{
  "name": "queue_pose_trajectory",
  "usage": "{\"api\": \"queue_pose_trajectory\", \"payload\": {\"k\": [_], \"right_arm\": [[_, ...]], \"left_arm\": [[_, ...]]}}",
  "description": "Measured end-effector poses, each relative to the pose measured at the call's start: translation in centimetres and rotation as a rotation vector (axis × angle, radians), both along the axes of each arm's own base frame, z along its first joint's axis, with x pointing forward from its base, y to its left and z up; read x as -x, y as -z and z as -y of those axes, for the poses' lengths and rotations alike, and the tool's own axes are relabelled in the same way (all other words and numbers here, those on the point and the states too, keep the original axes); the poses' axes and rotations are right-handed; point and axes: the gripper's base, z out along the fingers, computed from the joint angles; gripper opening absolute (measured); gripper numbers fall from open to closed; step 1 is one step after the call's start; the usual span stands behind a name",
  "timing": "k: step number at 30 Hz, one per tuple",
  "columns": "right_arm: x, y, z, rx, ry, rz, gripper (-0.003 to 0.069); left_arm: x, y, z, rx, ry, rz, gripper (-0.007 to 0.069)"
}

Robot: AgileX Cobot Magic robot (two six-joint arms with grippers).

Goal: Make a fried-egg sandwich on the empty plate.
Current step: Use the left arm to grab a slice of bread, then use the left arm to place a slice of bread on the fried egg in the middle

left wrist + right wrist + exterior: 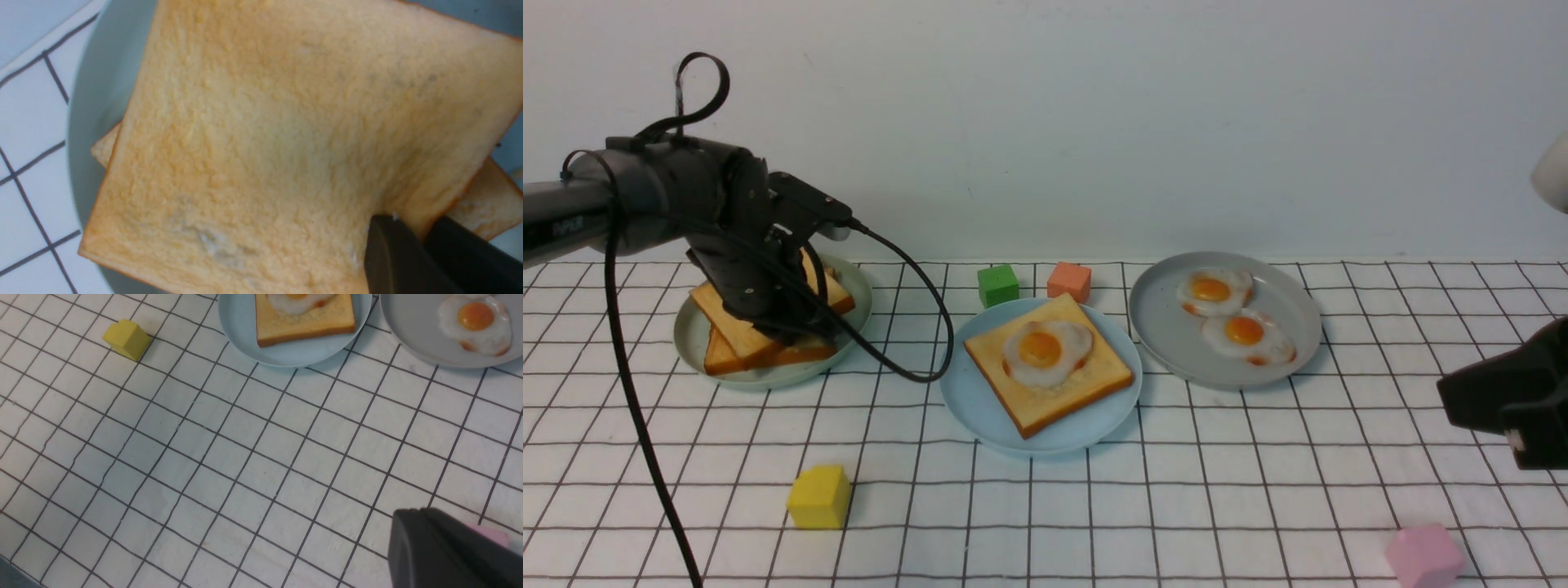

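The light blue plate [980,408] stands mid-table and holds one toast slice [1086,384] with a fried egg [1045,351] on top; it also shows in the right wrist view [245,339]. No two-slice sandwich is in view. My left gripper [796,327] is over the pale green plate [690,335] and is shut on the middle of one edge of the top toast slice [286,143], one finger [392,253] above it and one below. A second slice [486,208] lies underneath. My right gripper [1450,392] is shut and empty at the right edge, also seen in its wrist view [412,516].
A grey plate [1160,327] with two loose fried eggs [1213,290] stands right of the blue plate. A green block [997,285] and an orange block [1069,281] sit behind the blue plate. A yellow block [818,496] is front left, a pink block [1423,555] front right.
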Motion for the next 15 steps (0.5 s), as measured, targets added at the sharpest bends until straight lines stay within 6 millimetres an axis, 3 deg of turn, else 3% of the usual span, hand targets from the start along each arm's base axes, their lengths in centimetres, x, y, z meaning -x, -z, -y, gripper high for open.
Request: {"api": "queue_pose_trajectory", "payload": {"k": [2, 6, 10, 12, 13, 15], "right_arm": [[0.0, 0.0, 0.0, 0.0, 0.0, 0.0, 0.0029], [0.0, 0.0, 0.1, 0.003, 0.001, 0.006, 0.0032], [0.4, -0.3, 0.4, 0.012, 0.005, 0.029, 0.0032], [0.8, -0.6, 0.8, 0.024, 0.008, 0.052, 0.0032], [0.8, -0.6, 0.8, 0.024, 0.008, 0.054, 0.0032], [1.3, -0.8, 1.2, 0.04, 0.012, 0.07, 0.0032]], "left_arm": [[0.0, -0.2, 0.0, -0.003, 0.001, 0.003, 0.0011], [0.5, -1.5, 0.2, -0.003, 0.005, 0.008, 0.0011], [1.6, -4.5, 1.5, 0.006, 0.026, 0.039, 0.0011], [2.9, -7.7, 4.3, 0.051, 0.075, 0.099, 0.0011], [3.0, -7.7, 4.6, 0.056, 0.079, 0.097, 0.0011], [4.4, -9.3, 8.0, 0.105, 0.146, 0.119, 0.0011]]}}
